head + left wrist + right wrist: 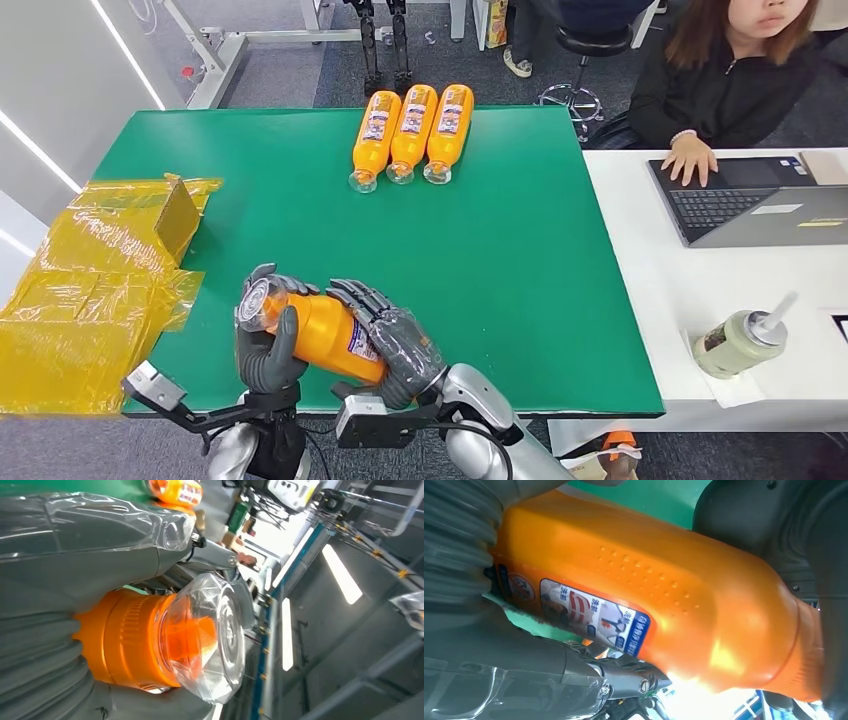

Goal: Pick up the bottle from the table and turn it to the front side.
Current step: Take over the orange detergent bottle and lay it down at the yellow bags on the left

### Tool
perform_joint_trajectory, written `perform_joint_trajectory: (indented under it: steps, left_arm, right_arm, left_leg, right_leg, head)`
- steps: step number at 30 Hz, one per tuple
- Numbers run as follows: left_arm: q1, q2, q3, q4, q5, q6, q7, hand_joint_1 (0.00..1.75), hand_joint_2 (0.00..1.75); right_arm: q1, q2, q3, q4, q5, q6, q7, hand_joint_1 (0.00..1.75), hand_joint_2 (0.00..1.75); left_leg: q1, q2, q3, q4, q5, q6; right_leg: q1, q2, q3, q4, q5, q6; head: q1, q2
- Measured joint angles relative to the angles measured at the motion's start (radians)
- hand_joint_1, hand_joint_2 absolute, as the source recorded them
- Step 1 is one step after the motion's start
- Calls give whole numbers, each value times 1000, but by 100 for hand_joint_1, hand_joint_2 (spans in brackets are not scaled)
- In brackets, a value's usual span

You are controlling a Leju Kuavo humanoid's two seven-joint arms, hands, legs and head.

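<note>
While the left hand (265, 350) wraps the neck end, the right hand (400, 345) clasps the body — both hold the bottle (320, 330) above the green table's (520, 260) near edge.

- The green bench (520, 290) is seen from above.
- Three orange bottles (411, 133) are laid side by side at its far edge.
- Yellow wrapping (95, 290) is spread over its left end.
</note>
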Motion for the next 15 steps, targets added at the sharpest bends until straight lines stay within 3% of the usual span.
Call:
perform_joint_trajectory:
  steps: [3, 9, 15]
  left_arm:
    - [-15, 14, 2, 0, -119, 106, -29, 175, 175]
    - [-36, 41, 30, -2, -238, 192, -40, 175, 175]
    - [-77, 86, 72, -21, -513, 403, -52, 175, 175]
  right_arm:
    - [0, 0, 0, 0, -2, -6, 0, 0, 175]
    - [0, 0, 2, 0, -3, -7, -6, 0, 175]
    - [10, -5, 4, -21, -21, -11, -7, 0, 175]
  left_leg:
    - [0, 0, 0, 0, 0, 0]
    - [0, 0, 0, 0, 0, 0]
    - [0, 0, 0, 0, 0, 0]
  right_leg:
    - [0, 0, 0, 0, 0, 0]
    - [0, 0, 0, 0, 0, 0]
    - [0, 0, 0, 0, 0, 0]
  head:
    - [0, 0]
    - [0, 0]
    - [0, 0]
